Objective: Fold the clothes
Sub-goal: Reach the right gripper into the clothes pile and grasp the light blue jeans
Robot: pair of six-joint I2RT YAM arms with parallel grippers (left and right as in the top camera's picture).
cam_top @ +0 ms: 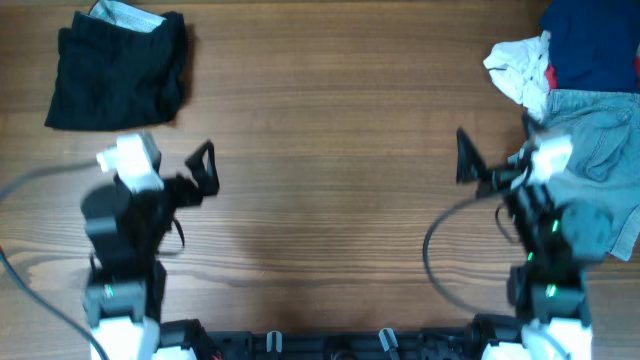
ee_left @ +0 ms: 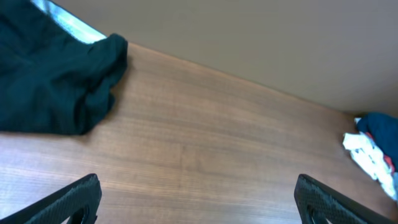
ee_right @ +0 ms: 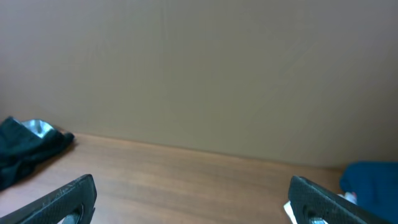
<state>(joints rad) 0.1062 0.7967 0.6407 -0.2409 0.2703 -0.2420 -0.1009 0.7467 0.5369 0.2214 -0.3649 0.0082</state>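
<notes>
The left pincer (cam_top: pixel 205 170) and the right pincer (cam_top: pixel 465 158) both hang above the wooden table (cam_top: pixel 330 120), each with its jaws spread wide and nothing between them. The light blue denim shorts (cam_top: pixel 605 140) lie rumpled on the right pincer's outer side, partly under its arm. A white cloth (cam_top: pixel 520 65) and navy garment (cam_top: pixel 590 40) lie just beyond them, and a black garment (cam_top: pixel 118 68) lies beyond the left pincer.

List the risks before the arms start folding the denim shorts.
The denim shorts lie crumpled at the table's right edge, partly under the right arm; a grab may catch only one layer.
The white garment and blue garment lie right against them and could be dragged along.
The open left gripper sits far across the table; its reach looks doubtful.
</notes>
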